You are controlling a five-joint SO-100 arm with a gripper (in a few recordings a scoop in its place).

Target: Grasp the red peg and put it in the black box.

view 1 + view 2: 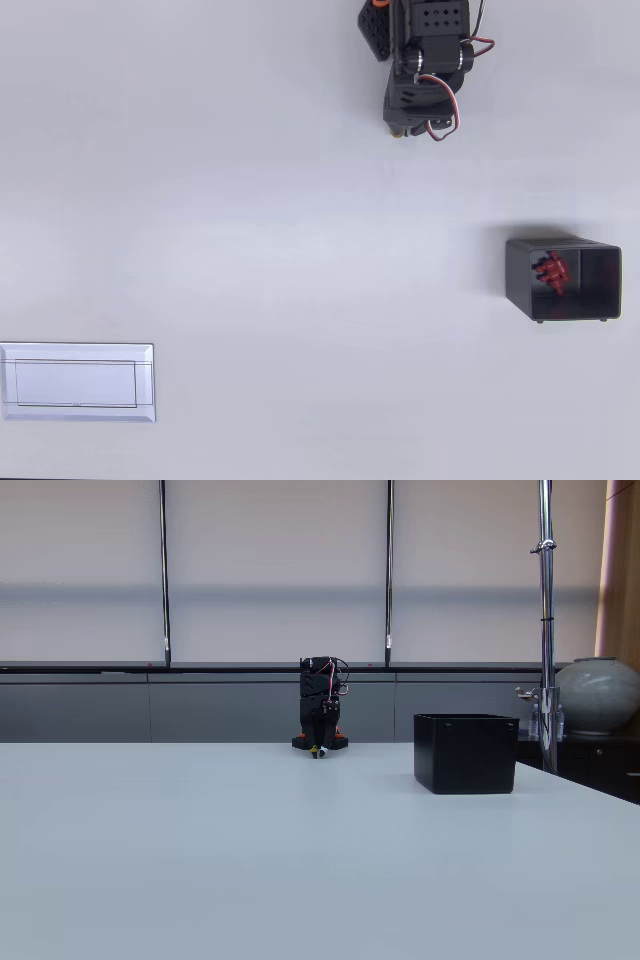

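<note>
So the setup is a plain white counter [200, 860] with a wall of grey panels and vertical metal rails behind it, and a big round grey ceramic jar [598, 694] off on the right side of the fixed view.

From overhead I can see the small black rectangular box [597, 300] sitting on the right side of the counter, and the bright red plastic peg [551, 271] is lying inside it, over toward the box's left wall. In the fixed view the box [466, 752] just reads as a solid black block, the inside is hidden from there.

The black arm is folded up at the far edge of the counter, well apart from the box. Its end effector [400, 128] points down near the surface, but honestly I can't tell how wide the jaws are.

There's also a flat white rectangular plate [77, 381] at the bottom left of the overhead view, far from everything else.
</note>
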